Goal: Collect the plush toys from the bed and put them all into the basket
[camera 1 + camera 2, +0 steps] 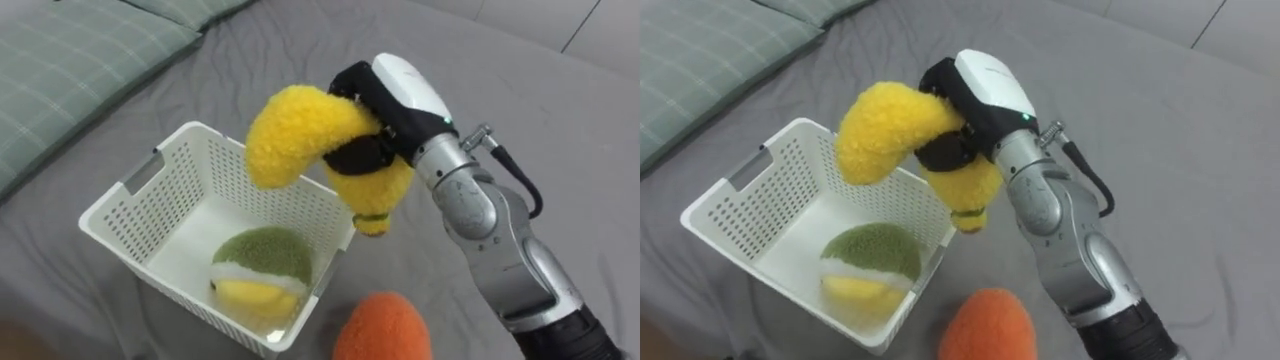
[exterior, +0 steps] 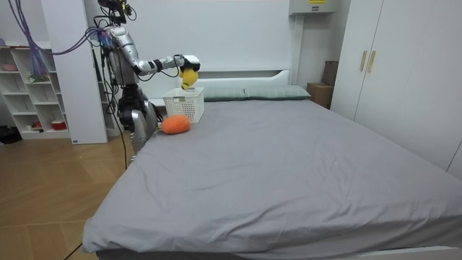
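Curved, fuzzy yellow plush banana (image 1: 295,135) is gripped by the right hand (image 1: 400,95), dark fingers curled round its middle, and is held over the edge of a white perforated plastic basket (image 1: 160,190). A rounded green, white and yellow plush (image 1: 262,270) is seen inside the basket. A fuzzy orange plush (image 1: 385,328) is seen on the smooth grey bed (image 1: 560,120), just beside the basket.

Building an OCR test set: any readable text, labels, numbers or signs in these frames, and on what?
No text can be read.
Yellow label on the white box high on the wall in the room view: print too small to read.
Yellow plush toy in the right hand, white basket, green-and-yellow toy, orange toy: no print visible.
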